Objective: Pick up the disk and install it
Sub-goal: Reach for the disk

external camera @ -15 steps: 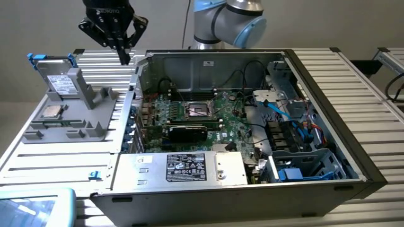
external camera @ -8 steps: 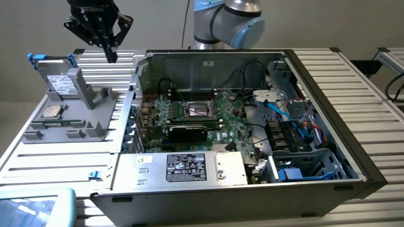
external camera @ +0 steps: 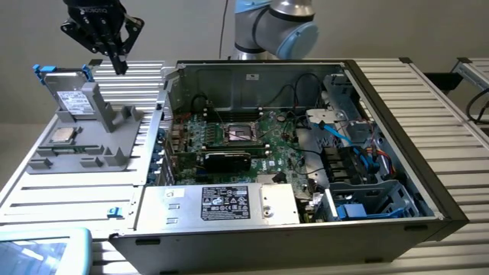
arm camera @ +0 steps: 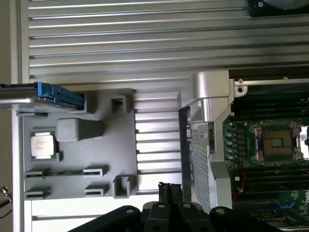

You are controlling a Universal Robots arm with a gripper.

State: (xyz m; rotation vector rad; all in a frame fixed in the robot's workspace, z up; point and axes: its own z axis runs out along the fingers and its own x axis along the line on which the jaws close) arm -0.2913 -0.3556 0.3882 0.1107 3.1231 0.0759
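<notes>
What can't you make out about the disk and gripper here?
- Disk, exterior view: the label print is too small to read, and the grey holder hides part of it.
- Disk, wrist view: seen edge-on and cut off by the picture's edge, so its faces are hidden.
- Gripper, wrist view: its body is cut off by the edge.

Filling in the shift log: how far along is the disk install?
Done: nothing yet; the disk leans on the grey holder, outside the open computer case. In hand: nothing; the gripper hangs shut above the holder near the disk, not touching it. Left: both the pickup and the install.
</notes>
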